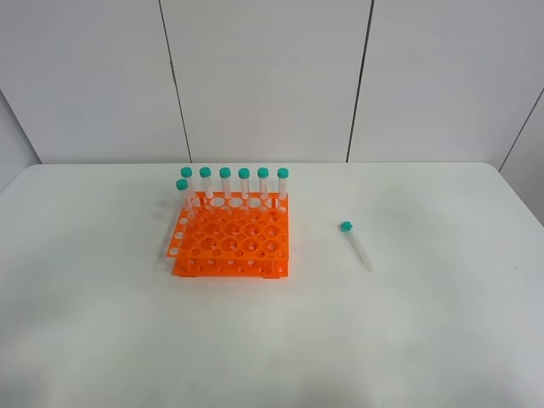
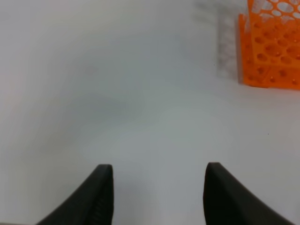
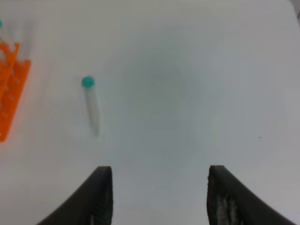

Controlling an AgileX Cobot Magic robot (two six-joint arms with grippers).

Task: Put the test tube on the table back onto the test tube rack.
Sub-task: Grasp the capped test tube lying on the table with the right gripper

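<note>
Behind the tabletop [image 1: 442,340] you face a pale grey panelled wall [image 1: 263,76], split by thin dark vertical seams [image 1: 359,81]. Side panels angle in at both edges, and the light is soft and even.

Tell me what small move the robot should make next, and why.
Probably shift the right gripper sideways until it is centred over the test tube. The tube lies flat on the table, to the right of the test tube rack, on the right arm's side. That gripper is open and empty, and in the right wrist view the tube lies off to one side of its jaws.
</note>
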